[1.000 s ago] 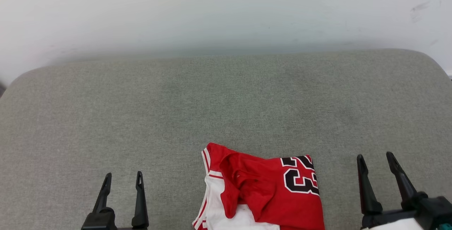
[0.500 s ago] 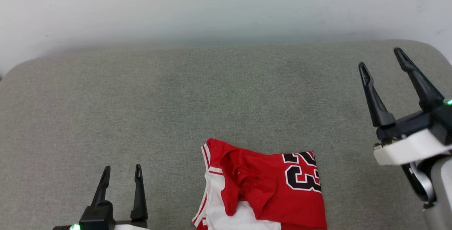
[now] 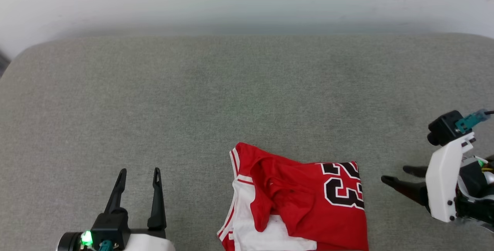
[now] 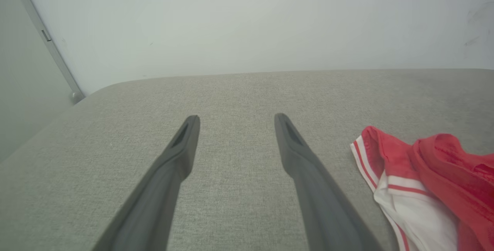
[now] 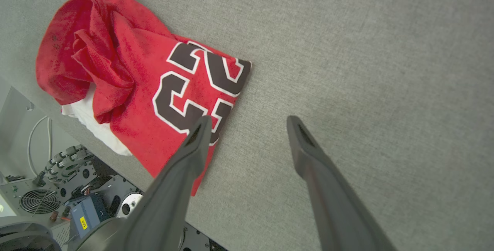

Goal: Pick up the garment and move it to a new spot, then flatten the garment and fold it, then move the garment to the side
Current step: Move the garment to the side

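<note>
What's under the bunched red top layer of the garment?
Under that layer, white fabric with striped trim peeks out on the robot's left side of the garment, which rests on the grey cushion. Anything deeper between the folds is covered.

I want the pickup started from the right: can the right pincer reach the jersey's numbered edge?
Probably yes: the right pincer, open, points at the jersey across bare grey cushion; nothing lies between.
</note>
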